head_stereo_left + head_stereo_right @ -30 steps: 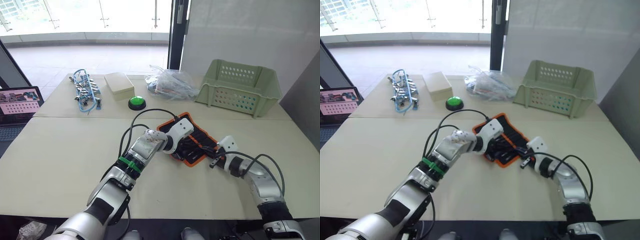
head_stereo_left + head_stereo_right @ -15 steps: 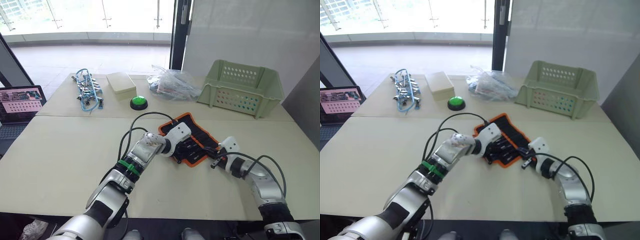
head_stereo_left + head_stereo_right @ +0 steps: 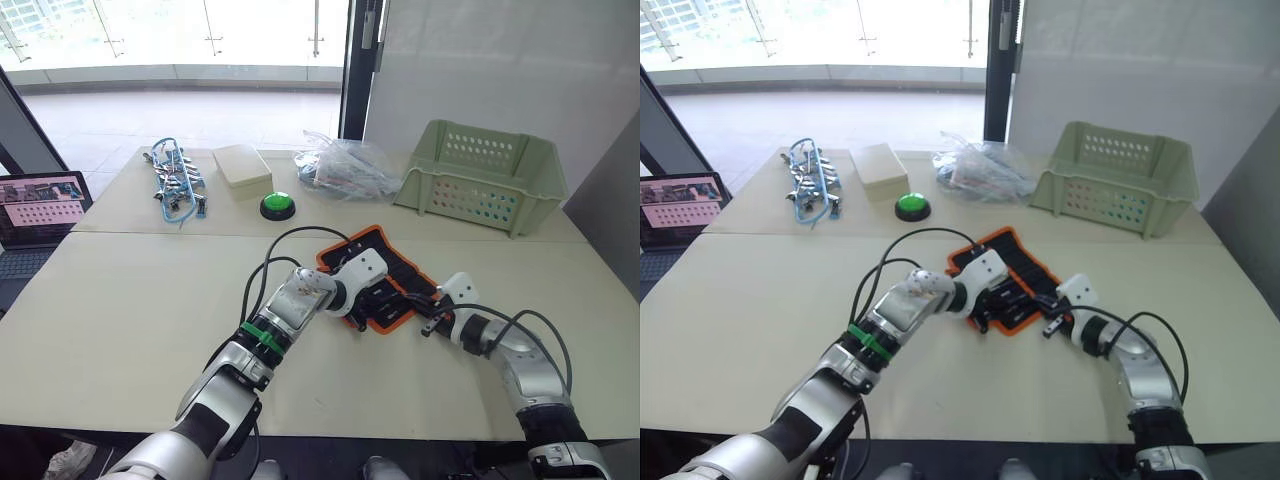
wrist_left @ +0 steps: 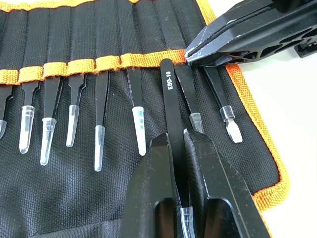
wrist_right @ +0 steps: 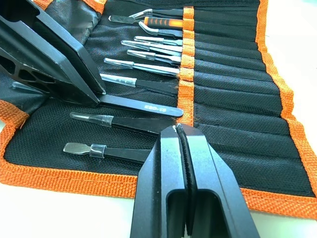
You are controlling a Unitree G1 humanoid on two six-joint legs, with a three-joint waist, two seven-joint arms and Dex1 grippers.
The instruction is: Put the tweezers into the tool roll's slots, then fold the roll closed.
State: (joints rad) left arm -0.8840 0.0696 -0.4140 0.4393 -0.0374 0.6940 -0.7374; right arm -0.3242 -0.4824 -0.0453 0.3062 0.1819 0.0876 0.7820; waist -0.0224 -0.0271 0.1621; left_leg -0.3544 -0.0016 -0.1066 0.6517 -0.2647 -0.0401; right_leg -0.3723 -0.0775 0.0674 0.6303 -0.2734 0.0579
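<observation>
Pale tabletop carries the tool roll, unrolled flat around the middle so that its orange-banded slots face up, with most of the tweezers already seated tip-out in a row. Reaching in from the left with its forearm angled across the table, the left gripper is clamped on one loose tweezer, whose blunt end lies just short of the slot band, apparently lined up for insertion. From the opposite side the low-slung right arm brings the right gripper, fingers pressed together and empty, against the band beside that slot, seemingly to pin the fabric.
</observation>
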